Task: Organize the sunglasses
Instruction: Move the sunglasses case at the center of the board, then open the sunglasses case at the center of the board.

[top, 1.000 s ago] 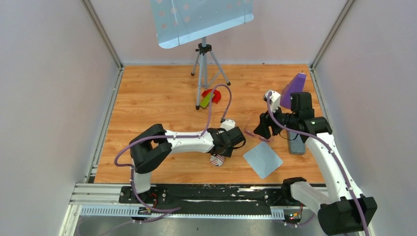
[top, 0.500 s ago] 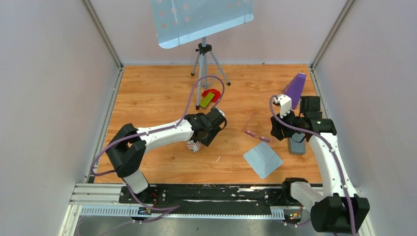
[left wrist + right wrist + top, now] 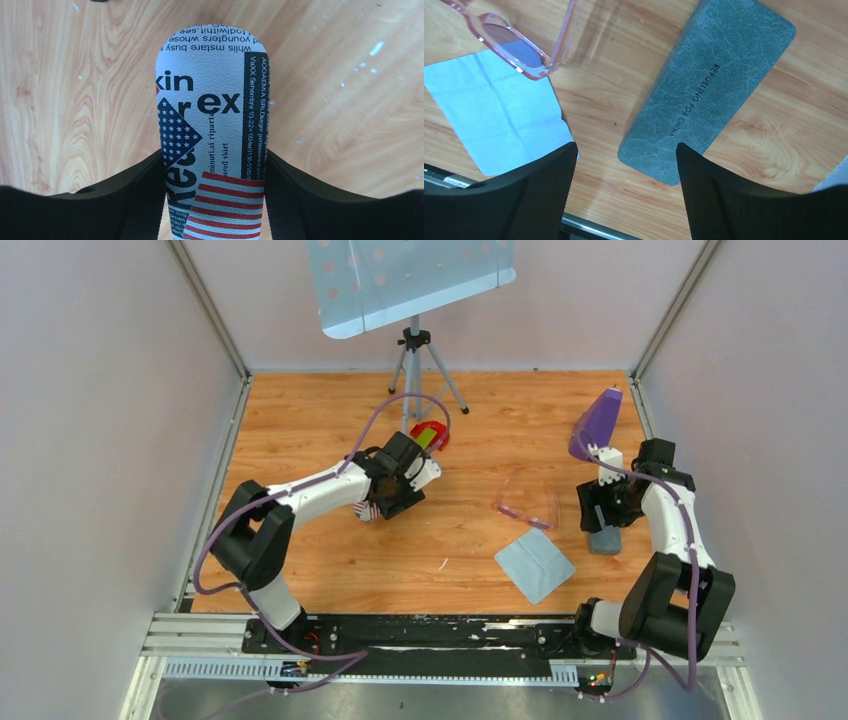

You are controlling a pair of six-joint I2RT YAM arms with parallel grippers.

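Observation:
The pale pink see-through sunglasses lie on the wooden floor, arms unfolded; one whole lens and an arm show in the right wrist view. My right gripper is open and empty, hovering over the near end of the grey oblong hard case, which lies right of the sunglasses. A light blue cloth lies flat in front of the sunglasses. My left gripper is shut on a soft case printed with newsprint and a flag, far to the left of the sunglasses.
A tripod with a pale blue perforated plate stands at the back. A red and green object lies just behind my left gripper. A purple object stands at the back right. White walls enclose the floor.
My left gripper carried the printed case from the middle front to the back left. My right gripper drew back to the right from the sunglasses, which now lie on the floor, and stands over the grey case.

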